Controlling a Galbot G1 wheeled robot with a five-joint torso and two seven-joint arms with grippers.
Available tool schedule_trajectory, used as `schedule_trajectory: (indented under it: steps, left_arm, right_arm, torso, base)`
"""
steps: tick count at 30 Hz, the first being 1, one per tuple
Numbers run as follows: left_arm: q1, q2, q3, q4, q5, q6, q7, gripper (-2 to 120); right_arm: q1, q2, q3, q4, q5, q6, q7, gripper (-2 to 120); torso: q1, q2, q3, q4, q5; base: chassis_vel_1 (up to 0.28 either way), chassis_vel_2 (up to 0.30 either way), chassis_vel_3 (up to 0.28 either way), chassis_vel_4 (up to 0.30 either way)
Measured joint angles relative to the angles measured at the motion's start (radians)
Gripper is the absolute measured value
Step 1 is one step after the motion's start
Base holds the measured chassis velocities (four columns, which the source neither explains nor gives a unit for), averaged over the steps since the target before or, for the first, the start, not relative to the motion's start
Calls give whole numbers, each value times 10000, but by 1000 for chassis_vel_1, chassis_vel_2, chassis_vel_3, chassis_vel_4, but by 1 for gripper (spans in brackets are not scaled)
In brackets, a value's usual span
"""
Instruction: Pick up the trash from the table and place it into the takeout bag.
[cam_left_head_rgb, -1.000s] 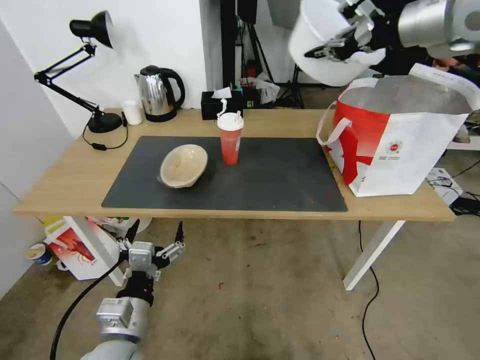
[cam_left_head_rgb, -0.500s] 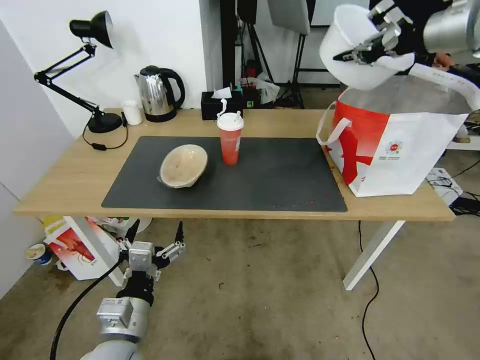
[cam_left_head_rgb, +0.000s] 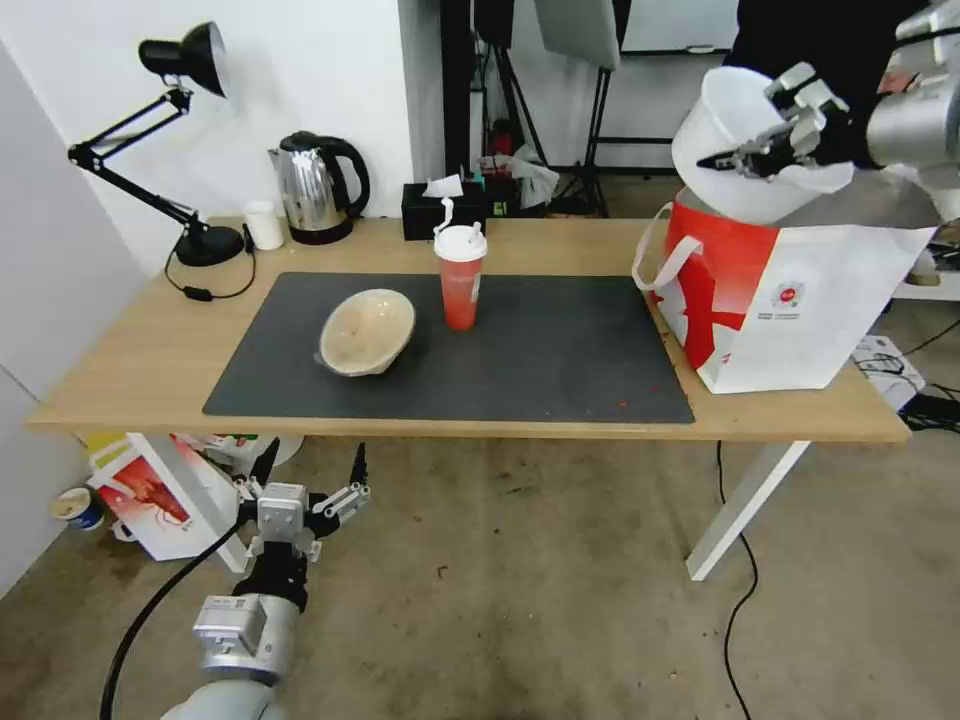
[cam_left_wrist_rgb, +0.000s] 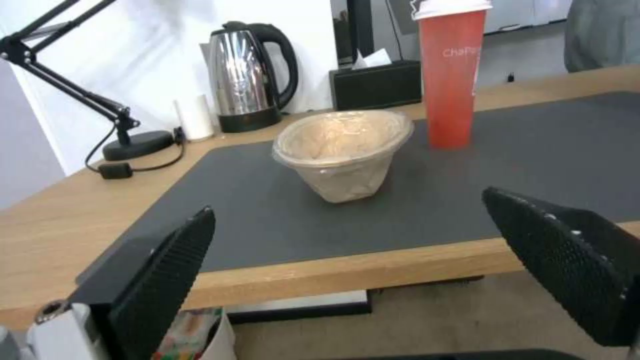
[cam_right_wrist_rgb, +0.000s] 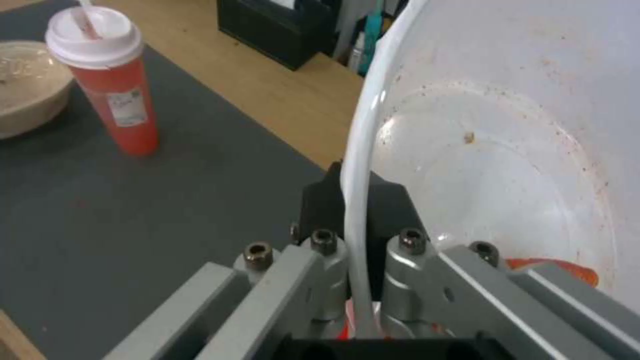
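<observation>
My right gripper (cam_left_head_rgb: 745, 158) is shut on the rim of the large white bowl (cam_left_head_rgb: 728, 112), holding it tilted just above the open mouth of the red-and-white takeout bag (cam_left_head_rgb: 790, 295) at the table's right end. In the right wrist view the gripper (cam_right_wrist_rgb: 353, 200) pinches the thin rim, and the bowl (cam_right_wrist_rgb: 507, 150) shows red scraps inside. The red cup (cam_left_head_rgb: 460, 278) with lid and straw stands on the dark mat (cam_left_head_rgb: 560, 370), with the beige bowl (cam_left_head_rgb: 367, 330) upright to its left. My left gripper (cam_left_head_rgb: 305, 480) hangs open below the table's front edge, facing the beige bowl (cam_left_wrist_rgb: 343, 150) and the cup (cam_left_wrist_rgb: 450, 75).
At the back left of the table (cam_left_head_rgb: 130, 350) stand a steel kettle (cam_left_head_rgb: 318, 185), a small white cup (cam_left_head_rgb: 265, 225), a black desk lamp (cam_left_head_rgb: 190, 60) and a black tissue box (cam_left_head_rgb: 440, 208). A white-and-red box (cam_left_head_rgb: 150, 495) sits on the floor under the table's left end. Cables run on the floor at the right.
My right gripper has carried the white bowl rightward and down, from high above the table's far edge to just over the bag's mouth. The left arm has not moved.
</observation>
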Motion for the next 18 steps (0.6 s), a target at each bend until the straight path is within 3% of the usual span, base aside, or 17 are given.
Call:
schedule_trajectory:
  steps: [18]
  left_arm:
    - [0,0,0,0,0,0,0,100]
  right_arm:
    - [-1820,-397,1550,192,-231,19,-52,0]
  torso:
    - [-1,0,-1,0,-1]
  base:
    - [0,0,0,0]
